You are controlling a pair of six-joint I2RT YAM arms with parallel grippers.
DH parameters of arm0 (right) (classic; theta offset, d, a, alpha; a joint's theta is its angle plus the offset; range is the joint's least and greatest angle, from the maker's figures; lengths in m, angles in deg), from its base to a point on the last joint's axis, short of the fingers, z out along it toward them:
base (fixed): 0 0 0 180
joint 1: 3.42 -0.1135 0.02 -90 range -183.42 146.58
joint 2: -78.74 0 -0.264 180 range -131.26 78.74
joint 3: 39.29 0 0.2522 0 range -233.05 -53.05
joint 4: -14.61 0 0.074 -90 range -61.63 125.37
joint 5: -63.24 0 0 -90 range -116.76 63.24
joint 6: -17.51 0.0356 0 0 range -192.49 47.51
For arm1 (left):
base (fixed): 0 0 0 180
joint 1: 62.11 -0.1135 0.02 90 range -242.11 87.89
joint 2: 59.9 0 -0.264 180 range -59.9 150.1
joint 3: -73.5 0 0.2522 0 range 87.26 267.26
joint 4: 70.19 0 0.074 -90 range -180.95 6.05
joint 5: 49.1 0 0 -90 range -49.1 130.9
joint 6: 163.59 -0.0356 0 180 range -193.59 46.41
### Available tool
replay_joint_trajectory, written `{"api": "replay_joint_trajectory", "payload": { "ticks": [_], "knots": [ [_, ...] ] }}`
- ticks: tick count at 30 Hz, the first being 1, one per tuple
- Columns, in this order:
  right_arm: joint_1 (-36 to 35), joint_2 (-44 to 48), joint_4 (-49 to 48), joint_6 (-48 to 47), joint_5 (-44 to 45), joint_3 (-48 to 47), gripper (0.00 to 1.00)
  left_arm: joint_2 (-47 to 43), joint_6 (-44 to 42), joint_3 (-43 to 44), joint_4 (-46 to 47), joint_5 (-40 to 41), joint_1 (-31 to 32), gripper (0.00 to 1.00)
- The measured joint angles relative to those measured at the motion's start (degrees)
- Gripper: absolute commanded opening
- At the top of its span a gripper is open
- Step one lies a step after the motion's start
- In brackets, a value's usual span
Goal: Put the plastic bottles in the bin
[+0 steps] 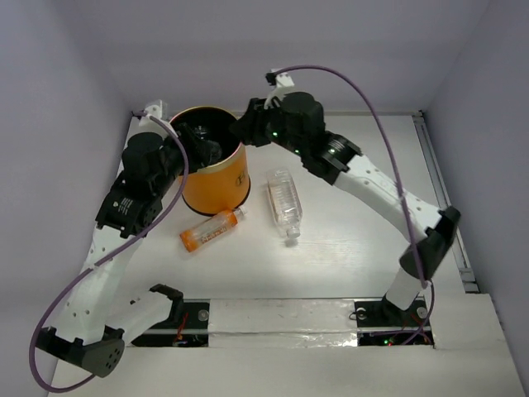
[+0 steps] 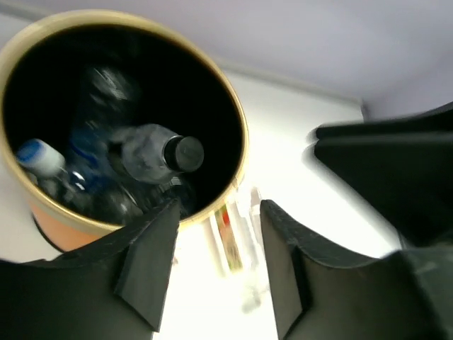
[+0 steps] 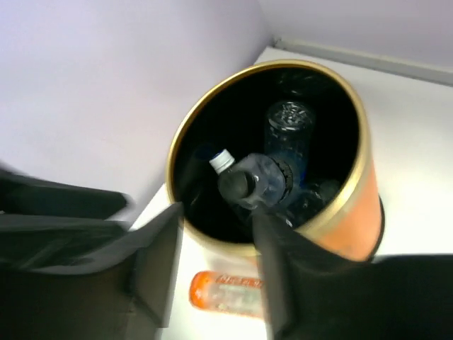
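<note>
Orange-yellow, the bin (image 1: 216, 178) stands toward 10 o'clock on the table (image 1: 347, 248), with a black-capped bottle (image 2: 159, 154) and other clear ones inside. The orange bottle (image 1: 212, 231) lies at its 6 o'clock and the ribbed bottle (image 1: 285, 203) at 4 o'clock. The left gripper (image 2: 218, 212) and right gripper (image 3: 216, 216) hang over the rim, fingers spread and empty. A drop looks finished, with the table bottles still to come. The wrist views reveal the bin's contents, while the top view shows both outside bottles whole.
</note>
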Motion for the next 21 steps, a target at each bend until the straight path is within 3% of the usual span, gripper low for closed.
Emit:
{"api": "replay_joint_trajectory", "payload": {
  "ticks": [4, 8, 12, 15, 20, 21],
  "knots": [
    [0.2, 11.0, -3.6, 0.3, 2.4, 10.9, 0.07, -0.4, -1.7, -2.5, -1.8, -3.2, 5.5, 0.33],
    [1.2, 20.2, -5.2, 1.5, 3.9, 22.9, 0.05, 0.2, -3.0, -3.4, -5.8, -3.6, 11.8, 0.27],
    [2.9, 29.3, -5.1, 3.2, 5.1, 37.7, 0.05, 0.5, -3.2, -6.8, -9.9, -3.4, 12.5, 0.28],
    [4.4, 35.7, -4.1, 5.2, 5.9, 48.0, 0.06, 1.9, -3.6, -9.7, -13.0, -3.7, 12.5, 0.35],
    [6.4, 44.1, -3.2, 9.0, 6.8, 57.9, 0.10, 8.0, -5.4, -13.5, -14.8, -3.8, 13.1, 0.60],
    [6.8, 45.0, -3.3, 9.5, 6.8, 58.8, 0.16, 9.3, -5.6, -14.0, -14.8, -3.7, 13.2, 0.63]
  ]
}}
